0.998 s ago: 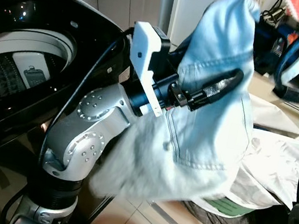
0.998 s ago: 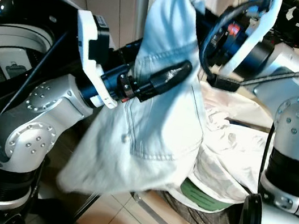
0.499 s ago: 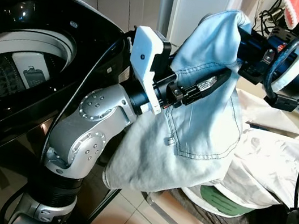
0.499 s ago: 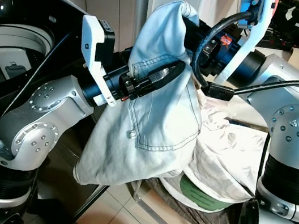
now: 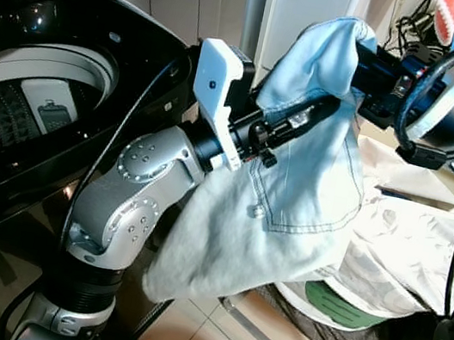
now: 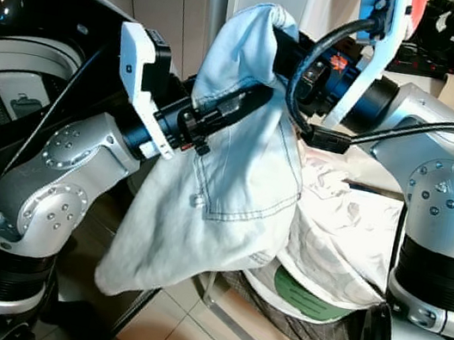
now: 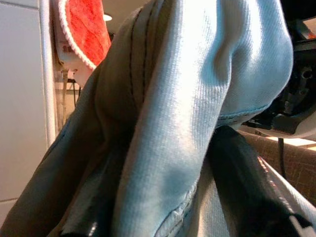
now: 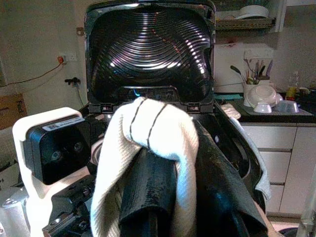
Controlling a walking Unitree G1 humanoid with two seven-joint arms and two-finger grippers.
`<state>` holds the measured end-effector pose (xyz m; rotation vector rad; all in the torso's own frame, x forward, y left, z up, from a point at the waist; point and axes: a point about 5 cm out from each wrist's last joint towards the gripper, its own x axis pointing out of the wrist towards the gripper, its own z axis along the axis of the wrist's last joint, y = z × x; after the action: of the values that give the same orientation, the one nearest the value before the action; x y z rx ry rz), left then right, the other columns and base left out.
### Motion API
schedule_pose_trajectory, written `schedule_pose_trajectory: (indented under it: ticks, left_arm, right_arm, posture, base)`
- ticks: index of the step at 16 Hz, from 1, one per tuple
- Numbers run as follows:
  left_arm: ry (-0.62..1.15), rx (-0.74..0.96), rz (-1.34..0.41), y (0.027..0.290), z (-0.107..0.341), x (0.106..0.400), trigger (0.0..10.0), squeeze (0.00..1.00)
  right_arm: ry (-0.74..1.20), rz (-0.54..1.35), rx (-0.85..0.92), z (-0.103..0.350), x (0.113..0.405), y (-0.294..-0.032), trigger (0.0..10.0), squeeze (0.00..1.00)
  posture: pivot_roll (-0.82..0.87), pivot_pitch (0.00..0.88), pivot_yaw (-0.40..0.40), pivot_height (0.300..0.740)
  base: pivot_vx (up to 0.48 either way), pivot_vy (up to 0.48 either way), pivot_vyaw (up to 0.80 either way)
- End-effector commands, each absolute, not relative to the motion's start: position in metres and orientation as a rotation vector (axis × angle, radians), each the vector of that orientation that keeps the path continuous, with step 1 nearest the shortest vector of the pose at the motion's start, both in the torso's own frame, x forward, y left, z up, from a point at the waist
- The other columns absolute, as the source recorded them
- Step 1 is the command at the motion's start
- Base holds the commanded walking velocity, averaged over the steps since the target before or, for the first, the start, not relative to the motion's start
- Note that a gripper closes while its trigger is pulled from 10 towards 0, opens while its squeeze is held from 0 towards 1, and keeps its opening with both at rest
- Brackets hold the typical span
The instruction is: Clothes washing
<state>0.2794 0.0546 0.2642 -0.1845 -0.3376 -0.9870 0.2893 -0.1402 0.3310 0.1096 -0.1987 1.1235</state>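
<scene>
- 2 grippers share 1 garment: pale denim jeans [image 5: 313,176] held in the air between both arms, above a pile of white cloth [image 5: 405,252] on a chair.
- Left gripper [image 5: 305,118]: fingers pinched on a fold of the denim near its upper part; the left wrist view has cloth bunched between the 2 black fingers [image 7: 247,197]. Holding the jeans.
- Right gripper [image 6: 279,43]: buried in the top hump of the garment at about 1 o'clock from the left gripper. In the right wrist view the fabric drapes over and between its fingers [image 8: 148,192]. Closed on the jeans as well, by my reading.
- Long axis of the garment: runs from the raised hump at 12 o'clock down to the loose hem at about 7 o'clock, hanging free below the left forearm.
- Washing machine [image 5: 39,95]: lid up, open drum lying at 9 o'clock from the jeans, just beside the left arm's elbow.
- Judgement: the load must travel toward 9 o'clock and then down into the drum. Left arm is the nearer one; the right reaches across from the far side.
- Risk, as I judge it: the trailing hem may catch on the machine's front edge.
</scene>
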Motion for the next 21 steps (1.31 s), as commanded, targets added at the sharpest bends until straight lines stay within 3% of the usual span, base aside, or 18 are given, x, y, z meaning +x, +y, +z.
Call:
schedule_pose_trajectory:
  ticks: [1,7,8,9,10,11,12,17,18,21]
  left_arm:
    - [-0.335,-0.18,-0.924,0.062,0.264,0.285,0.0,0.0]
    - [-0.322,-0.162,-0.888,0.067,0.263,0.289,0.0,0.0]
    - [-0.319,-0.159,-0.874,0.068,0.263,0.29,0.0,0.0]
    - [-0.313,-0.155,-0.838,0.071,0.263,0.294,0.0,0.0]
    - [-0.313,-0.1,-0.79,0.074,0.263,0.297,0.0,0.0]
    - [-0.314,-0.08,-0.778,0.075,0.263,0.298,0.0,0.0]
    - [-0.338,-0.063,-0.697,0.081,0.267,0.304,0.0,0.0]
    - [-0.387,-0.017,-0.574,0.101,0.276,0.313,0.0,0.0]
    - [-0.414,0.074,-0.434,0.123,0.288,0.324,0.0,0.0]
    - [-0.56,0.365,0.117,0.218,0.351,0.34,0.0,0.0]
  right_arm:
    - [-0.233,1.169,0.081,0.335,0.28,-0.134,0.0,0.0]
    - [-0.229,1.157,0.079,0.334,0.282,-0.133,0.0,0.0]
    - [-0.23,1.156,0.079,0.334,0.282,-0.133,0.6,0.0]
    - [-0.231,1.149,0.077,0.334,0.282,-0.133,7.7,0.0]
    - [-0.23,1.144,0.08,0.333,0.283,-0.133,10.0,0.0]
    - [-0.23,1.143,0.081,0.333,0.283,-0.133,10.0,0.0]
    - [-0.226,1.144,0.095,0.333,0.284,-0.132,10.0,1.0]
    - [-0.233,1.135,0.106,0.334,0.285,-0.133,10.0,1.0]
    - [-0.252,1.083,0.098,0.336,0.289,-0.135,10.0,0.0]
    - [-0.25,1.073,0.064,0.335,0.29,-0.132,10.0,0.0]
  posture:
    - [-0.03,0.0,0.02,0.74]
    - [-0.03,0.0,0.022,0.74]
    - [-0.03,0.0,0.022,0.74]
    - [-0.03,0.0,0.023,0.74]
    - [-0.03,0.0,0.023,0.74]
    - [-0.03,0.0,0.023,0.74]
    - [-0.03,0.0,0.023,0.74]
    - [-0.03,0.0,0.023,0.74]
    - [-0.03,0.0,0.023,0.74]
    - [-0.02,0.0,0.018,0.74]
  base:
    - [0.0,0.0,0.0]
    - [0.0,0.0,0.0]
    - [0.0,0.0,0.0]
    - [0.0,0.0,0.0]
    - [0.0,0.0,0.0]
    - [0.0,0.0,0.0]
    - [0.0,0.0,0.0]
    - [0.0,0.0,0.0]
    - [0.0,0.0,0.0]
    - [0.0,0.0,0.0]
